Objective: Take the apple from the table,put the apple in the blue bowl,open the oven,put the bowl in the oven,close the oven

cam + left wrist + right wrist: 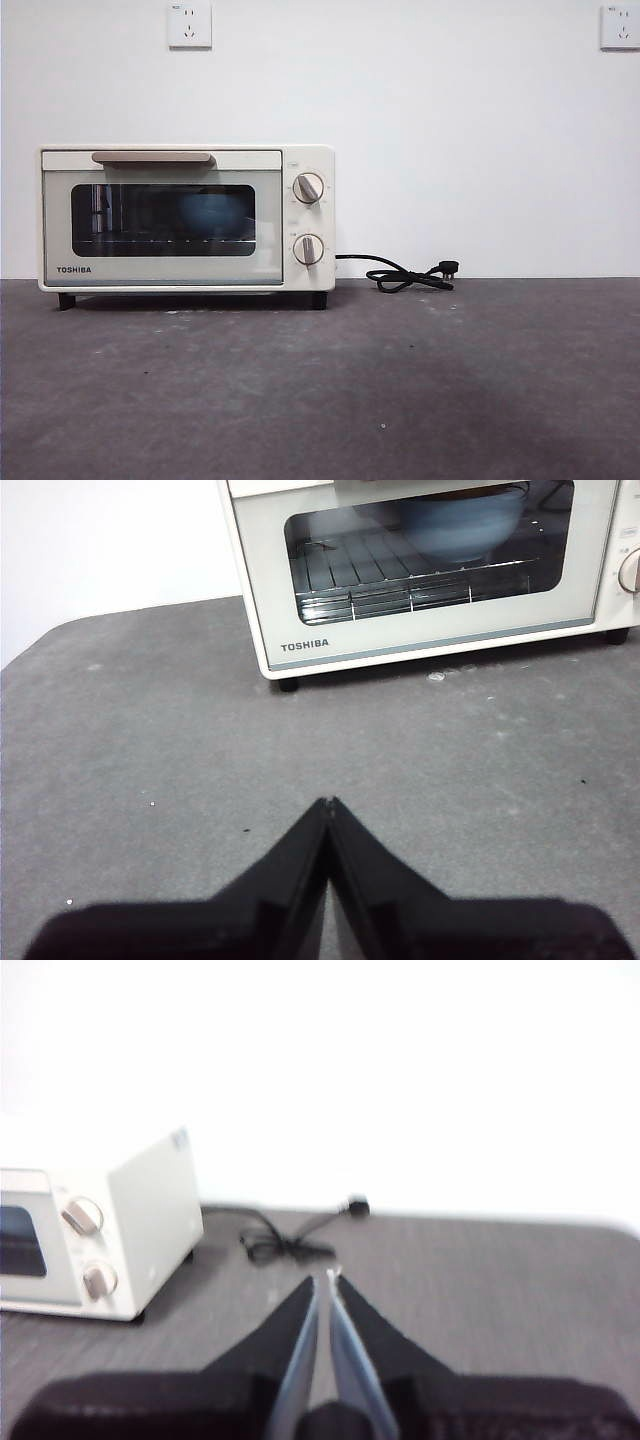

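Note:
The cream-white oven [186, 218] stands at the back left of the table [400, 390] with its dark glass door closed. Behind the glass the blue bowl [208, 213] rests on the wire rack; the left wrist view shows the bowl [462, 522] there too. The apple is hidden from view. My left gripper [329, 802] is shut and empty, hovering over bare table in front of the oven [420, 570]. My right gripper [325, 1278] is also shut and empty, off to the oven's [100, 1230] knob side. Neither arm appears in the front view.
A black cord with its plug [410, 275] lies coiled on the table right of the oven, also seen as the cord [290, 1240] in the right wrist view. Two knobs [308, 188] sit on the oven's right panel. A white wall with sockets rises behind.

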`<state>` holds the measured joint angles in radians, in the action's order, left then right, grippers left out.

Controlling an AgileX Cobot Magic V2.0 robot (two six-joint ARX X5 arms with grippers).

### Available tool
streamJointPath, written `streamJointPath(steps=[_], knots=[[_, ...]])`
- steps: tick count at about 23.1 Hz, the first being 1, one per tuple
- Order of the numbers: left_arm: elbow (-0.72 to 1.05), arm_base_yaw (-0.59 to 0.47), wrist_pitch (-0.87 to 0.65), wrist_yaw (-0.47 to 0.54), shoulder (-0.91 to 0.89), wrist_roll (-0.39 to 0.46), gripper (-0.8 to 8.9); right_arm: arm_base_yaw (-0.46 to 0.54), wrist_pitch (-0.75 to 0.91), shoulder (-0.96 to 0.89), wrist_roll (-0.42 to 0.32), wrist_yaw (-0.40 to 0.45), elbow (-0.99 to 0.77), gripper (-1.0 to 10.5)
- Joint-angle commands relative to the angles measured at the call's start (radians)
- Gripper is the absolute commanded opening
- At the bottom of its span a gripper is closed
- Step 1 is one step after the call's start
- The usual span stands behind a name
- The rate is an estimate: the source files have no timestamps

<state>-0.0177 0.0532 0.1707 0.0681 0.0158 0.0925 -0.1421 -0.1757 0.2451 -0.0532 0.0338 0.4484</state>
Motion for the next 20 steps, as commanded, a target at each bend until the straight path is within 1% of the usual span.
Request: streamJointPath(steps=[1,2,4,5,9,12,17,20], knots=[[0.01,-0.002,-0.009,0.003,0.0,-0.008,-0.04,0.069,0.167,-0.034,-0.01,-0.046,-0.173,0.3],[0.01,-0.002,-0.009,0.003,0.0,-0.008,-0.04,0.099,0.211,-0.045,0.013,-0.052,-0.225,0.3],[0.01,-0.002,-0.009,0.003,0.0,-0.008,-0.04,0.142,0.248,-0.062,0.051,-0.053,-0.289,0.3],[0.01,-0.002,-0.009,0.003,0.0,-0.008,-0.04,0.173,0.252,-0.079,0.08,-0.053,-0.326,0.3],[0.01,-0.002,-0.009,0.003,0.0,-0.008,-0.04,0.237,0.255,-0.131,0.129,-0.054,-0.394,0.3],[0.01,-0.002,-0.009,0.003,0.0,-0.008,-0.04,0.261,0.255,-0.175,0.129,-0.057,-0.43,0.3],[0.01,-0.002,-0.009,0.003,0.0,-0.008,-0.04,0.263,0.148,-0.234,0.082,-0.061,-0.435,0.3],[0.01,-0.002,-0.009,0.003,0.0,-0.008,-0.04,0.262,0.102,-0.238,0.064,-0.061,-0.435,0.3]])
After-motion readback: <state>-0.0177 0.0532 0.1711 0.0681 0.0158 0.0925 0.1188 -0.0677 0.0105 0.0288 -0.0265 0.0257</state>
